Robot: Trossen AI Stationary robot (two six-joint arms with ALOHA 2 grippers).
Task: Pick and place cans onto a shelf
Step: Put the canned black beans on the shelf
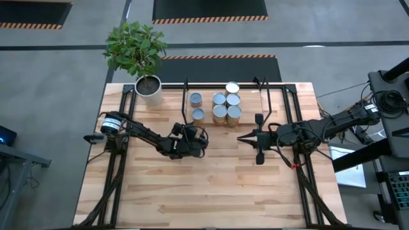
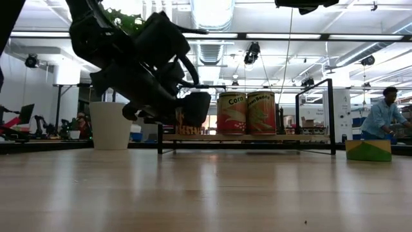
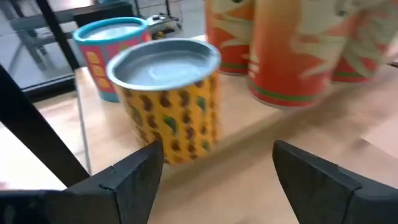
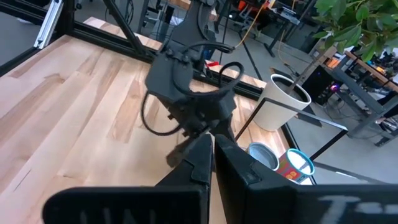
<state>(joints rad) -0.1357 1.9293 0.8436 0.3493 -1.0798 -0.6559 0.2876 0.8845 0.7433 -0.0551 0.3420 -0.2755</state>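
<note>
Just before the shelf (image 1: 268, 96), we see the left gripper (image 3: 214, 177) spread wide, empty, facing a can (image 3: 166, 96); the right gripper (image 4: 212, 155) is closed.

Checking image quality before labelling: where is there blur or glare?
Left wrist view: the orange cans behind the yellow can look smeared. Low view: ceiling lights glare, and the left arm is a dark silhouette. High view: evenly lit.

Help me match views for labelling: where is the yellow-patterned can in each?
High view: the yellow can, nearer of the left pair.
Low view: mostly hidden, left of centre.
Left wrist view: centre.
Right wrist view: lower right, silvery top.
Shared landmark: white pot, except left wrist.
</note>
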